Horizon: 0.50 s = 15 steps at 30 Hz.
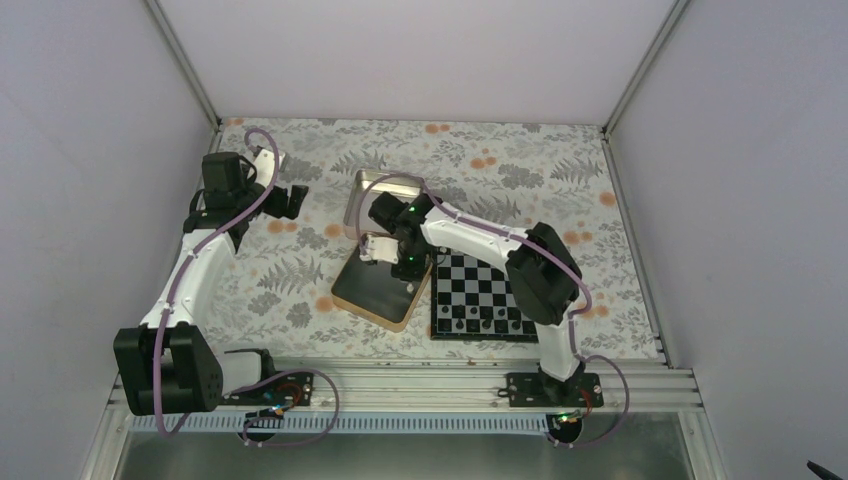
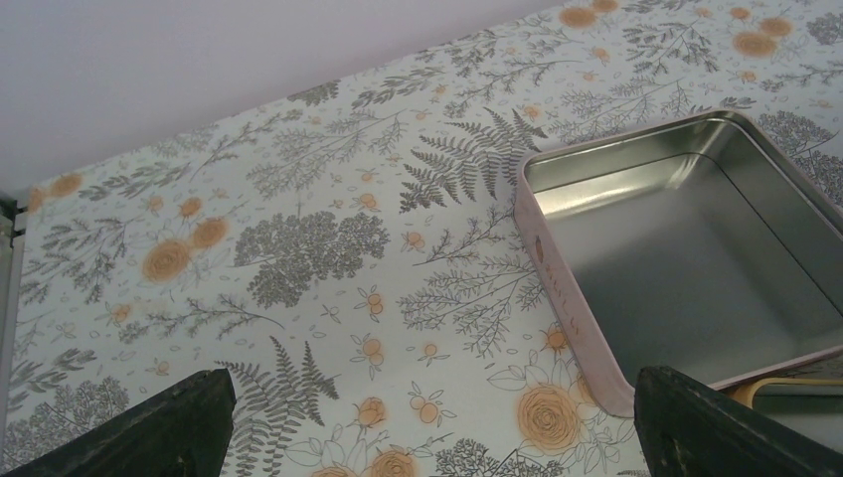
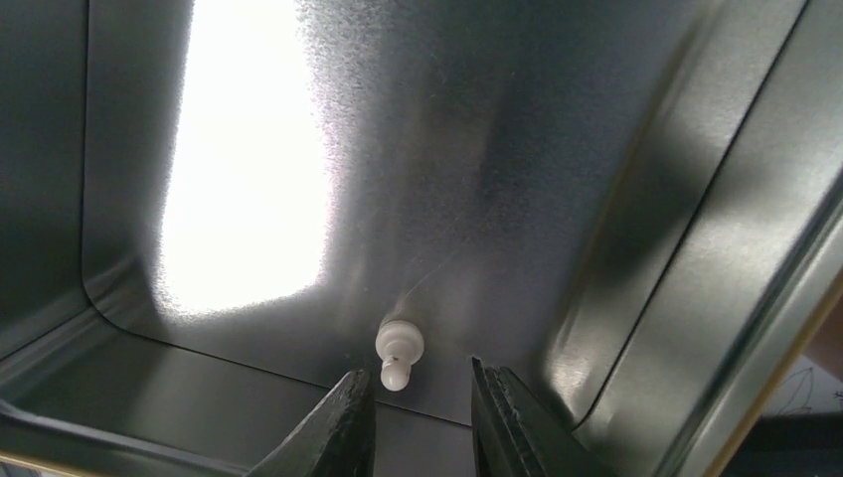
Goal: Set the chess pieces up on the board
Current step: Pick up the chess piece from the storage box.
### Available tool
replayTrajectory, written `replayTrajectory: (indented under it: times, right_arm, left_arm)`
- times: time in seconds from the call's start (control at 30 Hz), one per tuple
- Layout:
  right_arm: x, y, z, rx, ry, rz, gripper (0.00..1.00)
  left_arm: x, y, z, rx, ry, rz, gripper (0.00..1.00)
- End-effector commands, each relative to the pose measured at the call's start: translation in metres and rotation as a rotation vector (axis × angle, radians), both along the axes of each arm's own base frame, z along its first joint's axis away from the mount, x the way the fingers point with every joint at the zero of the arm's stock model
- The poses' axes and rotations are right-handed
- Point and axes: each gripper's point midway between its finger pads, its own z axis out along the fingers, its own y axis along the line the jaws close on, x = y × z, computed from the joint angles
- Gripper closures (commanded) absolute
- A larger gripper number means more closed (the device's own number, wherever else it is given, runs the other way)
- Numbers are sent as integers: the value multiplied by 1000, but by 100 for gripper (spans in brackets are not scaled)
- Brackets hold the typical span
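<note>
One cream-white chess piece, a pawn, stands upright on the shiny floor of a metal tin. My right gripper reaches down into that tin with its jaws a little apart. The pawn sits just beyond the fingertips, nearer the left one, and nothing is clamped. From above, this gripper hangs over the nearer tin, left of the board. Dark pieces stand on the board's near rows. My left gripper stands wide open over the flowered cloth, holding nothing.
A second, empty tin with a pale pink wall lies right of my left gripper, at the back of the table. White walls close the table on three sides. A metal rail runs along the near edge.
</note>
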Motion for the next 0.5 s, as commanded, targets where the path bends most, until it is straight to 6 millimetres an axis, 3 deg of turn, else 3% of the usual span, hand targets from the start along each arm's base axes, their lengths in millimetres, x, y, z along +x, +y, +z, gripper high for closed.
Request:
replayTrajectory:
  times: [0.0,0.47]
  right_arm:
    - [-7,-8,-10,-39,23,-17,71]
    - [-16,-13,-37,-79,81,-4,71]
  left_arm:
    - [0,1,9,4,-29,-1,0]
    - [1,2,7,7,-28,0,0]
